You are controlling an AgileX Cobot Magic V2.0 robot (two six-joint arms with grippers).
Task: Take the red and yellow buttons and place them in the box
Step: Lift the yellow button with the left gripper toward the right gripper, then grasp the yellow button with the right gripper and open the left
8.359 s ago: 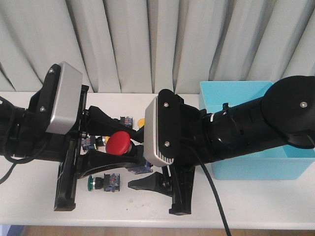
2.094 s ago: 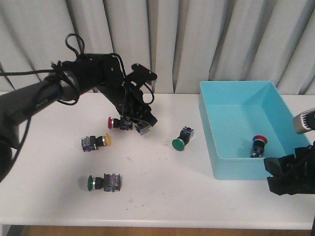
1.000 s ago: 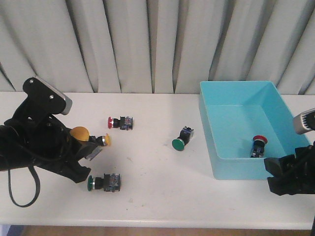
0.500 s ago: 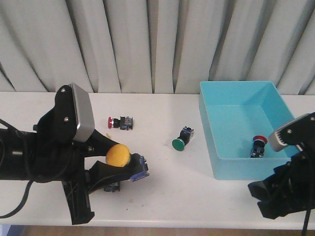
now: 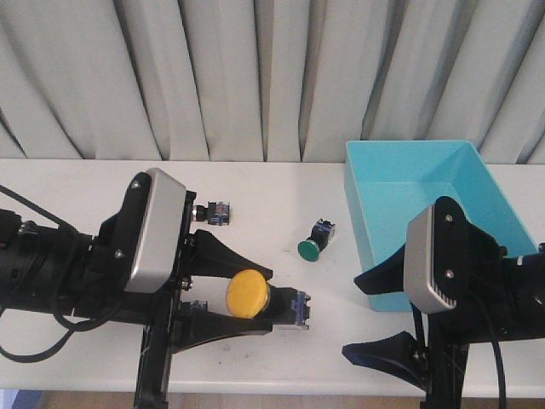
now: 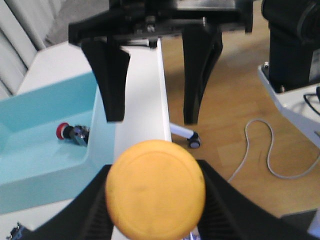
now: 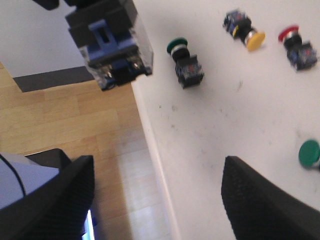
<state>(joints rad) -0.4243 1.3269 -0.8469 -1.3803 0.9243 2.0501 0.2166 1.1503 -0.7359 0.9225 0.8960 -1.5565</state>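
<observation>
White worktop (image 5: 255, 175) before grey curtains carries the box (image 5: 400, 170) at right, a red button (image 6: 71, 134) inside. Left end effector (image 5: 247, 294) is clamped on the yellow button (image 5: 248, 294), raised. Right end effector (image 5: 383, 319) stands apart, empty, beside the box.

A white table (image 5: 281, 183) is stretching across the front view, below grey curtains. A turquoise box (image 5: 400, 170) is sitting on it at the right, a green-capped button (image 5: 313, 242) is lying near the centre, and a red-capped button (image 5: 215, 211) is lying left of centre, partly hidden by an arm. Through the right wrist camera, another green-capped button (image 7: 184, 61) and a small yellow-capped button (image 7: 245, 31) are also lying on the tabletop.
</observation>
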